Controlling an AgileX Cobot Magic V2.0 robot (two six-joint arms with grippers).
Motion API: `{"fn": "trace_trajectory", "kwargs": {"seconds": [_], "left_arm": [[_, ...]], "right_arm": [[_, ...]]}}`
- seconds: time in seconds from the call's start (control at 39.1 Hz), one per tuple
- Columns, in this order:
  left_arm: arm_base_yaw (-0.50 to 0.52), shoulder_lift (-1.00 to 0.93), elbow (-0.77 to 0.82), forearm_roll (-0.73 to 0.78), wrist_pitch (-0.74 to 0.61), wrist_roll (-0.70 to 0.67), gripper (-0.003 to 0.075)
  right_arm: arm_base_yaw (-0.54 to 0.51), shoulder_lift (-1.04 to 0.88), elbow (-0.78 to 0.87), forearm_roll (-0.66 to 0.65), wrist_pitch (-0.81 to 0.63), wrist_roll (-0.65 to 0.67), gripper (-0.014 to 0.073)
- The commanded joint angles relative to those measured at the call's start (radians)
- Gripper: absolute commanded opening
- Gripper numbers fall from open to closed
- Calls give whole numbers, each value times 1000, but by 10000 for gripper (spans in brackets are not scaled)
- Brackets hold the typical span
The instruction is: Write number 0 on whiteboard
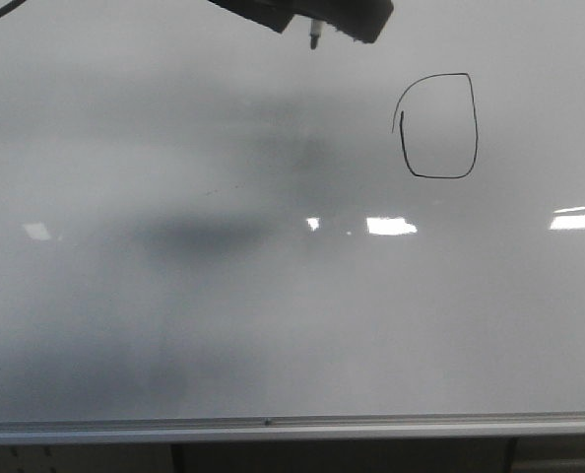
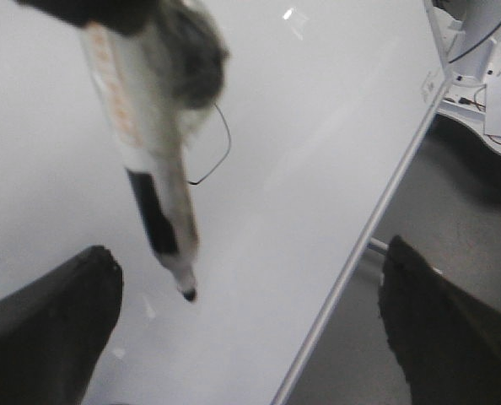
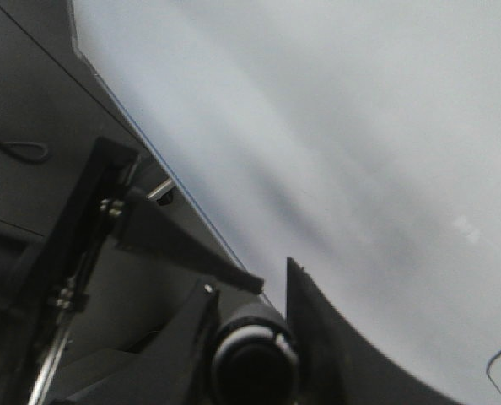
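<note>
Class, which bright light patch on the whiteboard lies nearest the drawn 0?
The wide patch just below the number 0; the others lie further left or at the right edge.

From my right wrist camera I see the whiteboard (image 3: 335,143) as a broad glossy white-grey surface running across most of the picture, its thin metal edge (image 3: 149,156) cutting diagonally and, beyond that edge, a dark floor area with a loop of black cable (image 3: 18,150) lying on it. At the near side, the right gripper's (image 3: 255,337) dark fingers (image 3: 326,337) stand on either side of a round black cylinder end (image 3: 252,361), touching or nearly touching it, though I cannot say for certain that they clamp it. Right at the corner of the view a short curved piece of thin black line, part of the number 0 (image 3: 499,359), shows on the board.
</note>
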Motion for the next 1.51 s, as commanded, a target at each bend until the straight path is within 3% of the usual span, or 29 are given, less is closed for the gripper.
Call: {"fn": "trace_trajectory", "kwargs": {"seconds": [0.0, 0.15, 0.2, 0.43, 0.54, 0.64, 0.74, 0.82, 1.05, 1.25, 1.41, 1.48], "left_arm": [[18, -32, -44, -21, -78, -1, 599], [30, -32, -72, -21, -61, -1, 595], [30, -32, -73, -21, -55, -1, 554], [30, -32, -73, -21, -8, -1, 111], [30, -32, -73, -21, -37, -1, -18], [30, -32, -73, -21, -42, -1, -20], [30, -32, -73, -21, -36, -1, -19], [46, -32, -73, -17, -14, -1, -20], [219, -32, -73, 41, 103, -80, -19], [328, -58, -73, 535, 131, -515, -19], [389, -93, -73, 893, 223, -843, -19], [424, -110, -73, 956, 267, -909, -19]], "right_arm": [[19, -50, -29, 45, 76, -4, -59], [46, -50, -28, 46, 76, -4, -59], [47, -50, -28, 46, 76, -4, -59], [47, -49, -28, 46, 76, -4, -59], [47, -49, -28, 46, 76, -4, -59], [47, -49, -28, 46, 76, -4, 0], [47, -49, -28, 47, 71, -4, 262], [47, -59, -31, 48, 42, -4, 393], [44, -160, -15, -12, -19, -6, 393], [44, -300, 166, -47, -148, -6, 393], [44, -454, 418, -73, -375, -8, 391], [44, -534, 571, -80, -516, -18, 391]]}}
